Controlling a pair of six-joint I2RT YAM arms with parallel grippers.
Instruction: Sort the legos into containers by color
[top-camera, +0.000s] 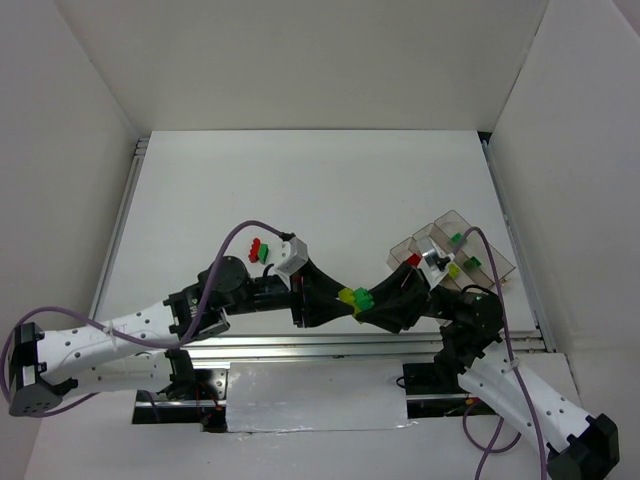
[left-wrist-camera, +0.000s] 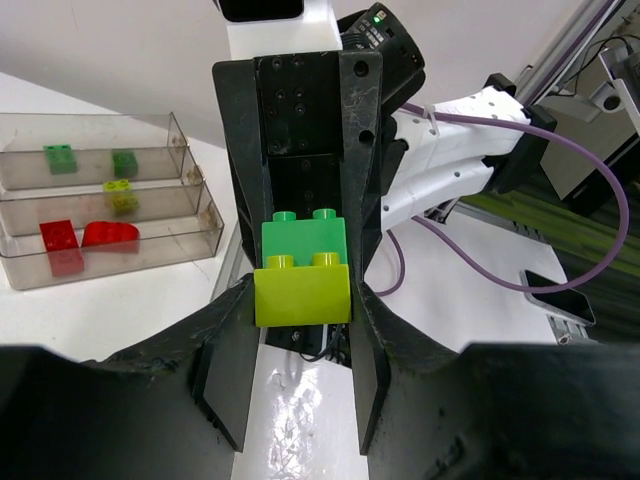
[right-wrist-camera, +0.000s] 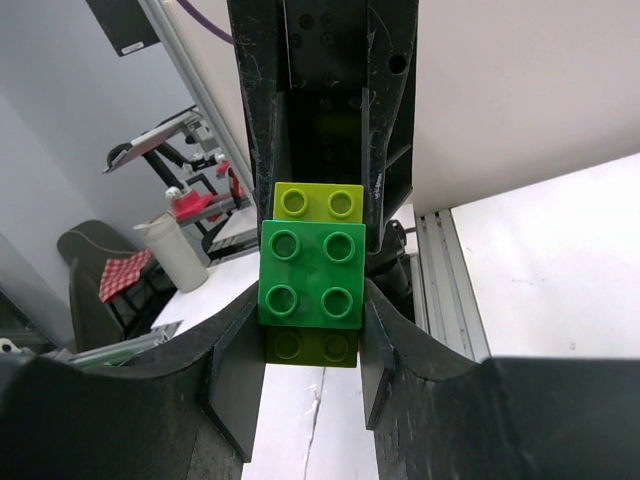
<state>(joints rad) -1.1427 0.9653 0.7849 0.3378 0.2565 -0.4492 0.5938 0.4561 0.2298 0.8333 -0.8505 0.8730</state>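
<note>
Two stuck bricks, green on yellow-green, hang between the arms, with the tray (top-camera: 447, 222) at their two o'clock. Left gripper (left-wrist-camera: 300, 320) clamps yellow-green and right gripper (right-wrist-camera: 311, 320) clamps green. Best peel them apart with a slight twist, keeping both grips firm.

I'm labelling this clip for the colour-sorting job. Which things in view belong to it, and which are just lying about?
Job: green brick in right claw, joined to yellow-green brick in left claw; loose red and green bricks; clear tray.
Lying about: purple cable; white bottle; checked cloth.
</note>
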